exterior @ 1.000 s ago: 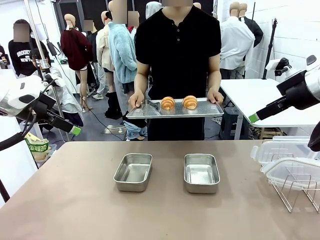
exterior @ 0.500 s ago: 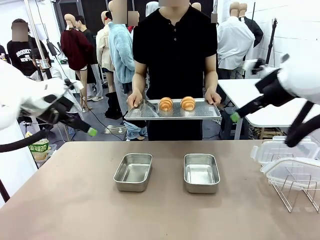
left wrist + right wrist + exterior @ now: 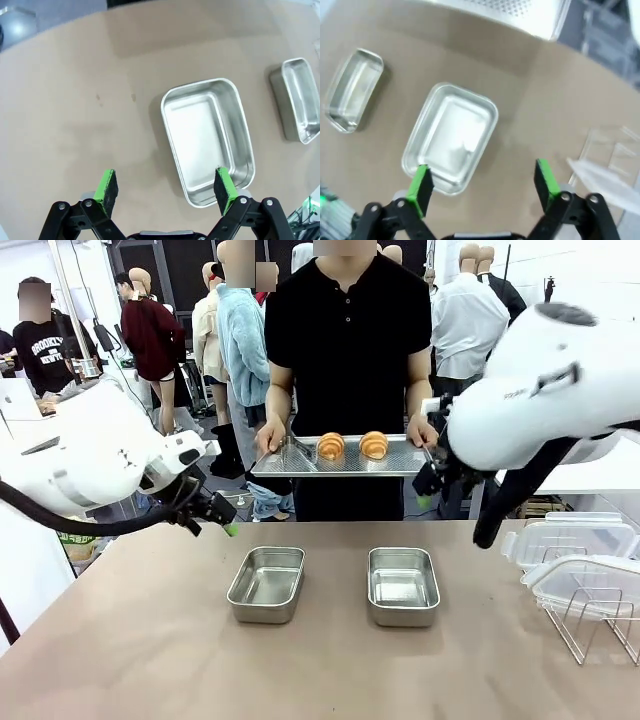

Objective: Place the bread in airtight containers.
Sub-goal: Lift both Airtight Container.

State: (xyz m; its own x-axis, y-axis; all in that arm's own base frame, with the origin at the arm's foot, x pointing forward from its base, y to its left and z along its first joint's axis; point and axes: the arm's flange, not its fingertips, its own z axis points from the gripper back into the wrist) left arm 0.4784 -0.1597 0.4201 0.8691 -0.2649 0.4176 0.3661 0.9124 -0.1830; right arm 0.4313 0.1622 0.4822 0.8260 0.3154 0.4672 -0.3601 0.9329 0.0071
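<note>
Steel left tin [image 3: 266,584] & right tin [image 3: 403,586] sit side by side on the worktop [image 3: 130,640]. Two bread rolls [image 3: 331,446] lie on the tray [image 3: 400,467] a person [image 3: 350,340] holds beyond. Left hand [image 3: 165,182] & right hand [image 3: 481,181] hang above the tins, both wide open w/ nothing held.

Robotics lab, white robot arm [image 3: 90,460] at table [image 3: 150,640]; people [image 3: 40,350] milling behind

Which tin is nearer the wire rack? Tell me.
The right tin, on the robot's right side. It lies next to the wire rack, while the left tin sits farther off, beyond it.
</note>
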